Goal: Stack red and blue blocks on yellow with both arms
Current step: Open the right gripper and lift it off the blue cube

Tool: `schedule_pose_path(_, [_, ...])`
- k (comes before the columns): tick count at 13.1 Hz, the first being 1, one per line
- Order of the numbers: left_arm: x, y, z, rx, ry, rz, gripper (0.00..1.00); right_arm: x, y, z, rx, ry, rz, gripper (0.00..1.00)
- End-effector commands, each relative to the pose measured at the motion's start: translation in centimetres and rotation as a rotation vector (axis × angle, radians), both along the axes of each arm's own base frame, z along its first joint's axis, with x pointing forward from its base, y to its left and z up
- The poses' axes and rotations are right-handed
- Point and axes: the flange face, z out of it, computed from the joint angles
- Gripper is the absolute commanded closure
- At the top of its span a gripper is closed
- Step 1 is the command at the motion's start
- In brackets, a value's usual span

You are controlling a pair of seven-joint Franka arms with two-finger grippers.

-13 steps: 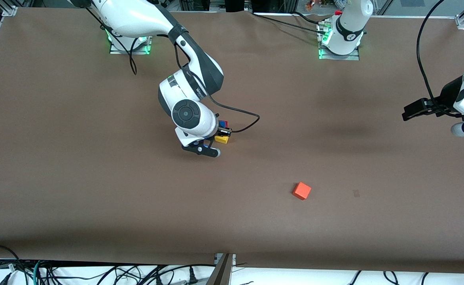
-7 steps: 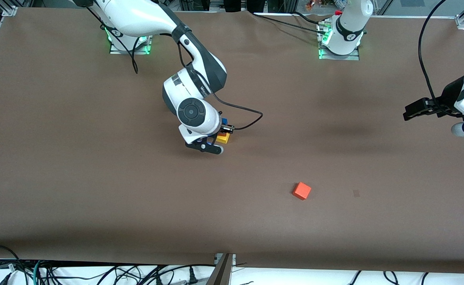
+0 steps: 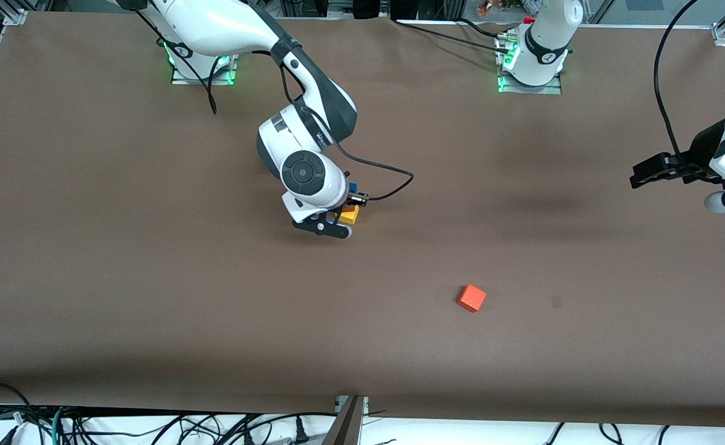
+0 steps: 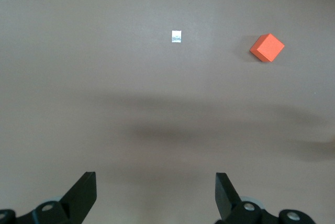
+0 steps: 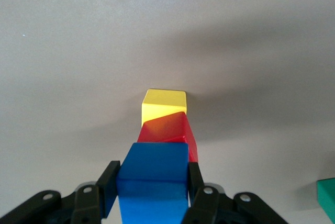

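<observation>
- We find the red block (image 5: 170,135) already seated on the yellow block (image 5: 164,105), near the middle of the table (image 3: 152,278), well clear of its edges.
- The right gripper (image 5: 152,185) pinches the blue block (image 5: 153,174) at the stack's top; whether it rests fully on red we cannot tell.
- We judge that release and retreat remain.
- The stack's long axis stands upright; red sits slightly twisted against yellow.
- The left gripper (image 4: 155,195) waits, jaws spread, high over the table at the left arm's end.
- An orange-red cube (image 3: 471,298) lies apart, unused.

Five cubes: one blue (image 5: 152,182), one red (image 5: 170,132), one yellow (image 5: 163,103), one orange (image 3: 471,298), one green (image 5: 326,199). Two claws.
</observation>
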Motion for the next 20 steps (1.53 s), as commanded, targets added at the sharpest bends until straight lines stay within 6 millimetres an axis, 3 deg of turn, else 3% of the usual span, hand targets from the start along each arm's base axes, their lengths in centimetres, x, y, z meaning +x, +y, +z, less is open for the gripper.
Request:
schedule_pose_path(1, [0.1,0.7,0.3,-0.023,-0.014,-0.009,0.00,-0.3,-0.3,0.0,-0.004,0.006,-0.002,0.05])
schedule_pose_path(2, [0.1,0.7,0.2,-0.023,-0.013,-0.009,0.00,-0.1,-0.5,0.2,-0.004,0.003,-0.002,0.01])
schedule_pose_path(6, [0.2,0.7,0.0,-0.023,-0.010,-0.009,0.00,0.9,-1.5,1.6,0.006,-0.014,-0.009,0.01])
schedule_pose_path(8, [0.2,0.7,0.0,-0.023,-0.010,-0.009,0.00,2.0,-3.2,3.8,0.009,-0.039,-0.037,0.00])
schedule_pose_path(10, [0.2,0.7,0.0,-0.023,-0.010,-0.009,0.00,3.7,-6.2,5.7,-0.018,-0.055,-0.077,0.00])
schedule_pose_path(13, [0.2,0.7,-0.1,-0.023,-0.008,-0.009,0.00,4.3,-9.2,8.5,-0.056,-0.035,-0.105,0.00])
schedule_pose_path(14, [0.2,0.7,-0.1,-0.023,-0.008,-0.009,0.00,4.6,-10.3,9.9,-0.056,-0.043,-0.113,0.00])
schedule_pose_path(16, [0.2,0.7,-0.1,-0.023,-0.008,-0.009,0.00,3.8,-11.4,14.8,-0.031,-0.068,-0.093,0.00])
schedule_pose_path(20, [0.2,0.7,-0.1,-0.023,-0.008,-0.009,0.00,2.5,-17.9,22.1,-0.030,-0.038,-0.007,0.00])
